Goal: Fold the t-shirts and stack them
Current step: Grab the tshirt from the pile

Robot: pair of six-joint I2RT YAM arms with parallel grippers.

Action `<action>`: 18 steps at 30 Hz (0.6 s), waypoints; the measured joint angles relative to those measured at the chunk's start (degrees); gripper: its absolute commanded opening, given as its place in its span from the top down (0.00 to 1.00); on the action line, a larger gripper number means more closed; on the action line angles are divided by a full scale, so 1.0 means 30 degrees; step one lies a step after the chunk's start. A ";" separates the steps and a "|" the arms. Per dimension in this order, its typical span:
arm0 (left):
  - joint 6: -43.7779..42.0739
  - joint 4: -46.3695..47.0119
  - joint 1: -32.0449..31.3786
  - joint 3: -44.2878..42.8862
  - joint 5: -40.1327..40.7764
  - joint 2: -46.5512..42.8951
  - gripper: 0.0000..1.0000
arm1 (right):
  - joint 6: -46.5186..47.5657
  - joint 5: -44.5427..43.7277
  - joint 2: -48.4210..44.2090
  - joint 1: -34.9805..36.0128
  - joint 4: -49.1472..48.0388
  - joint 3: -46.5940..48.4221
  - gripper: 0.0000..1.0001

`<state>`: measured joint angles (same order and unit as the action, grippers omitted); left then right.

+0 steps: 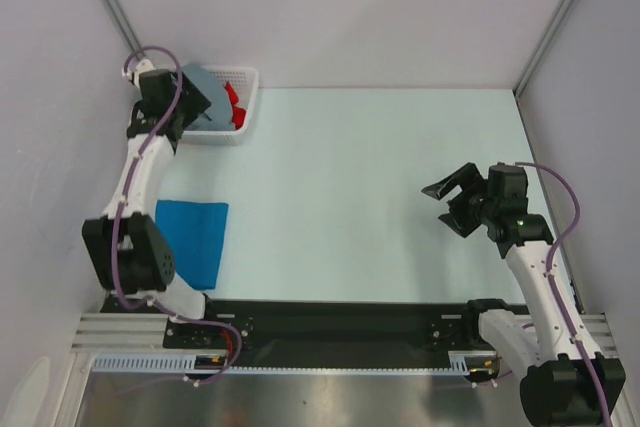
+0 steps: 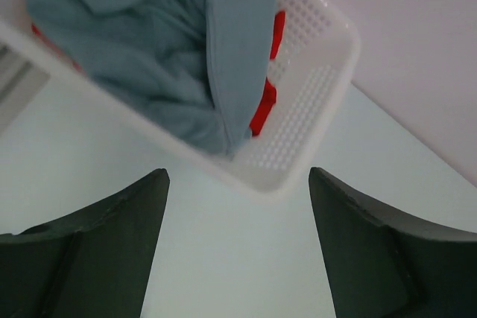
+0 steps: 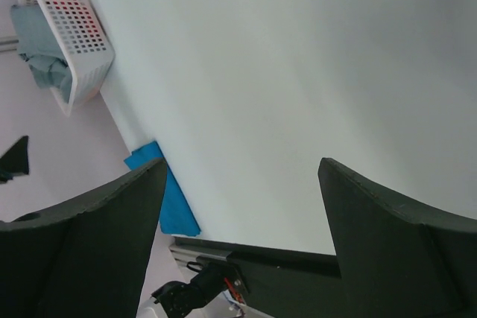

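Observation:
A white mesh basket [image 1: 243,125] at the table's far left holds a crumpled slate grey t-shirt [image 1: 200,80] and a red t-shirt [image 1: 235,102] beneath it. My left gripper [image 1: 200,112] hovers open just at the basket's near side. In the left wrist view the grey shirt [image 2: 149,42] drapes over the red one [image 2: 262,106], and nothing lies between the left gripper's [image 2: 237,173] fingers. A folded bright blue t-shirt [image 1: 193,237] lies flat at the near left. At the right of the table my right gripper [image 1: 443,205] stands open and empty above the surface.
The right wrist view shows the basket [image 3: 74,35], the grey shirt [image 3: 41,57] and the blue shirt [image 3: 168,199] far off to the left. Walls close in the table on three sides. A black rail [image 1: 340,322] runs along the near edge.

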<state>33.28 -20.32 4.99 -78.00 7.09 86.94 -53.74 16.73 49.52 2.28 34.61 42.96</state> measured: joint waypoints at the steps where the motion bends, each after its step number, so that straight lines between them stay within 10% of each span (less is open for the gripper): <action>1: -0.0466 0.0015 0.0168 -0.1588 0.0124 0.1486 0.23 | 0.0138 -0.0146 0.0255 -0.0080 -0.0073 0.0153 0.11; 9: -0.2273 -0.0648 0.0568 -1.1744 0.0175 1.1839 0.30 | 0.0510 -0.1056 0.1690 -0.1727 -0.0175 0.0517 0.13; 18: -0.1596 -0.1836 0.0634 -1.4593 0.0969 1.5344 0.31 | 0.0328 -0.1494 0.2295 -0.2565 -0.0437 0.0554 0.14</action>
<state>28.49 -25.82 6.90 -121.78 10.00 132.97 -52.75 12.25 56.40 -5.41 33.30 44.62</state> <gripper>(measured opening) 0.692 0.860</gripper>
